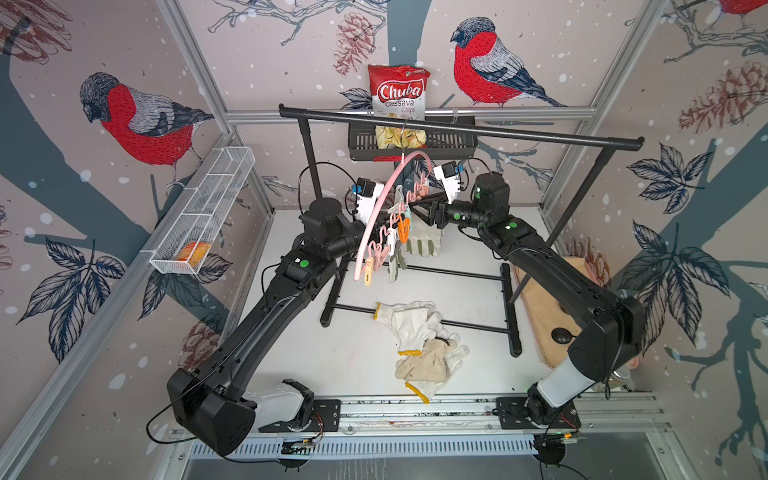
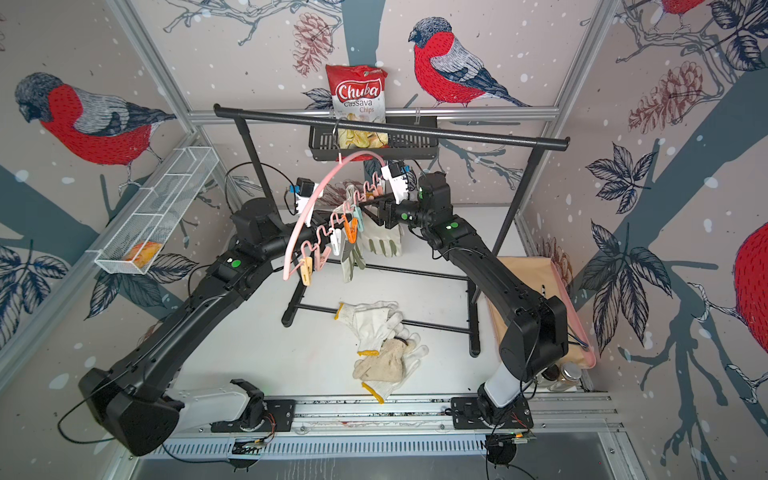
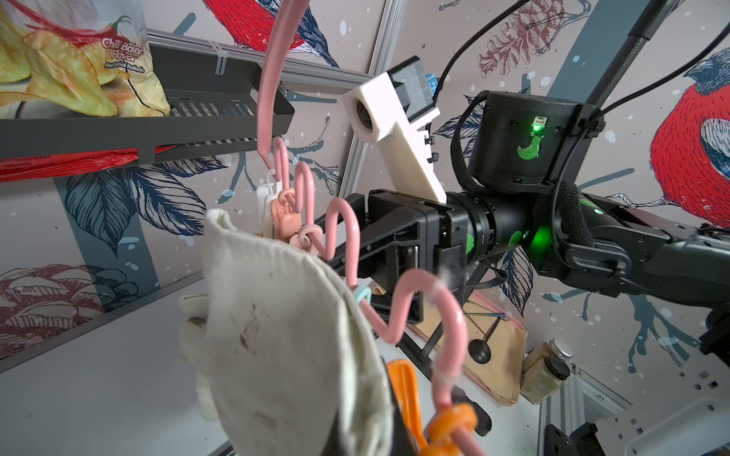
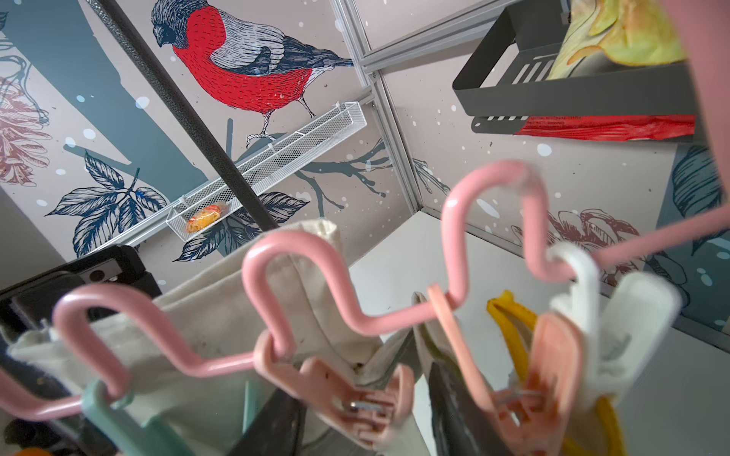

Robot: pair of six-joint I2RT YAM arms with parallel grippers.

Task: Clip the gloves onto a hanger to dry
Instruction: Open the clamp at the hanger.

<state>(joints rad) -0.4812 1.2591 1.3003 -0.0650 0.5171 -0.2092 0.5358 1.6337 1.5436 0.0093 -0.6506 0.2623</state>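
In both top views the thin pink arched plastic hanger (image 1: 366, 237) (image 2: 298, 226) hangs by its hook from the black metal garment rack (image 1: 457, 129), and both arms meet at its peg row. The left gripper (image 1: 395, 208) is fully closed just beside the rail. It seems to pinch the cuff of an off-white leather glove with olive-green finger strips (image 1: 424, 243) (image 2: 382, 243), whose fingers dangle below the left gripper. The knitted white cotton gloves with yellow cuff edging (image 1: 411, 328) lie on the table (image 1: 353, 353), well below both grippers and apart from them. In the left wrist view that leather cuff (image 3: 276, 335) is raised close against the hanger's wavy rail (image 3: 446, 316); the left jaws themselves are hidden. In the right wrist view the right gripper's dark fingers (image 4: 272, 430) stand about half apart on either side of a pale pink plastic peg (image 4: 347, 391), not yet squeezing it. The cuff (image 4: 197, 327) sits just beside them, and I cannot tell whether it is in the peg's mouth. The step in hand looks like clipping this glove. Next, the right gripper should squeeze the peg open and the left should feed the cuff edge between the peg's tips, then the right should let the peg close.
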